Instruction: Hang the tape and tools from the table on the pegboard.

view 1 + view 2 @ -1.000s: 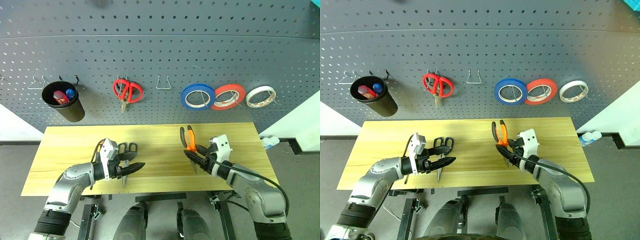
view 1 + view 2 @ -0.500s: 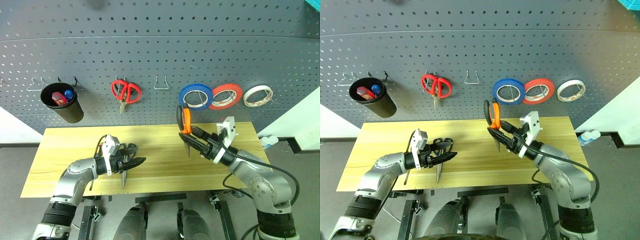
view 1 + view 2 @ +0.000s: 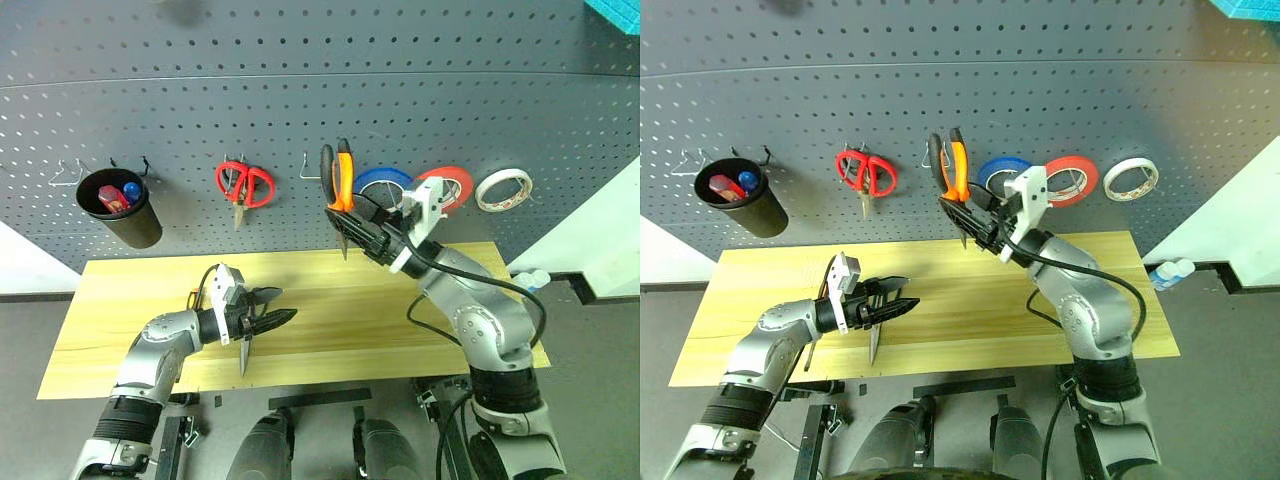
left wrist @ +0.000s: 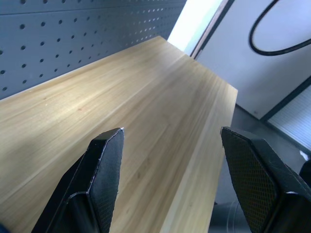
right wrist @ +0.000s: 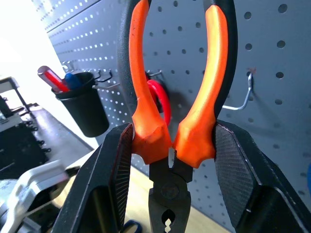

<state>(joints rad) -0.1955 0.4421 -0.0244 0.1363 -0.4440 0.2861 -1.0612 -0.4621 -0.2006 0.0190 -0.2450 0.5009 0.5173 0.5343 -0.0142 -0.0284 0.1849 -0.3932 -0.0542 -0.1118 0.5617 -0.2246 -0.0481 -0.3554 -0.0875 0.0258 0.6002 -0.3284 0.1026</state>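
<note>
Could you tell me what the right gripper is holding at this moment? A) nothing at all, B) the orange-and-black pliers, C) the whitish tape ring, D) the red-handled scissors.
B: the right gripper is clamped on the pliers just below their orange-and-black handles, holding them up in front of the pegboard.

Light is even and fairly bright, coming from above and in front. The pegboard [image 3: 300, 100] bows at its seams in both eye views, strongest toward 12 o'clock and the corners, a wide-lens distortion. A soft shadow smudge sits on it near 11 o'clock. The table [image 3: 130, 300] carries faint shadows under the arms and a pale sheen in the left wrist view. In the right wrist view the pliers [image 5: 175, 97] are sharp; a white glare washes out 10 o'clock.
</note>
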